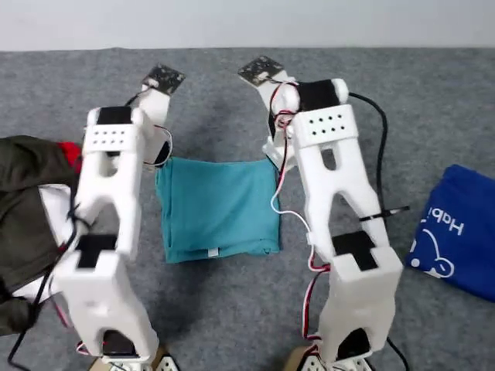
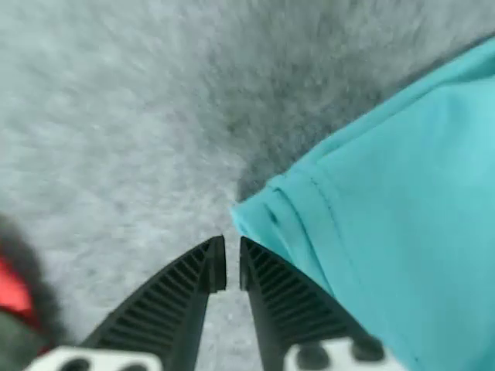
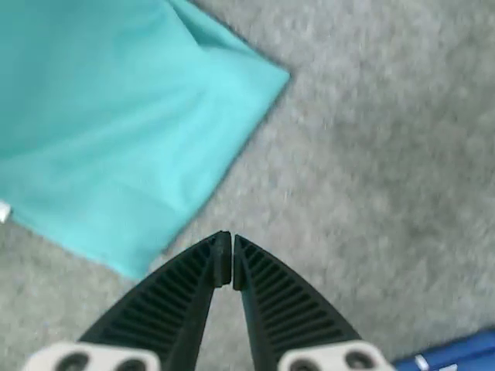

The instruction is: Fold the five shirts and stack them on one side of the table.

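The folded teal shirt (image 1: 218,207) lies between the arms. The left gripper (image 2: 232,267) hangs just beside one corner and the right gripper (image 3: 231,259) near another. Both are pinched almost closed, holding nothing.

I've got L arm (image 1: 108,209) & R arm (image 1: 334,182) stretched fwd, side by side. L gripper (image 2: 226,267) pinched closed; R gripper (image 3: 227,261) too.

The table (image 1: 224,317) has a grey, fuzzy, carpet-like top that spreads across the whole high view. Along its far edge runs a plain, pale whitish wall (image 1: 247,22). The light is soft and even, leaving only faint shadows on the grey pile.
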